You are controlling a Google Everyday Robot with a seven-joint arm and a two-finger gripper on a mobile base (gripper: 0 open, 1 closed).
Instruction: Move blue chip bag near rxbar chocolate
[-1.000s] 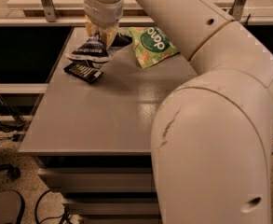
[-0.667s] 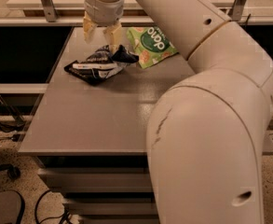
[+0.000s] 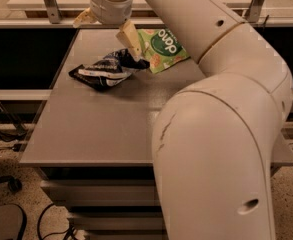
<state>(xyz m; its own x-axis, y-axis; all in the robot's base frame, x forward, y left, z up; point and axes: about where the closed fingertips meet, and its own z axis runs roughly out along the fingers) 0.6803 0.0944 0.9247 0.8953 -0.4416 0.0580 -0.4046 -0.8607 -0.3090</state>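
The blue chip bag (image 3: 117, 67) lies crumpled on the grey table (image 3: 101, 129), left of centre at the back. The rxbar chocolate (image 3: 82, 74) is a flat black bar at the bag's left end; the bag touches it and partly covers it. My gripper (image 3: 106, 38) hangs just above the bag, open and empty, with its fingers (image 3: 129, 38) spread wide. One fingertip is close to the bag's right end. My large white arm fills the right side of the view.
A light-green snack bag (image 3: 163, 48) lies right of the blue bag, nearly touching it. A metal frame and rail (image 3: 46, 4) run along the table's far edge. Cables lie on the floor at the left.
The gripper carried the blue bag from behind the bar down against it, let go and opened. It has lifted slightly; the bag now rests flat by the bar.
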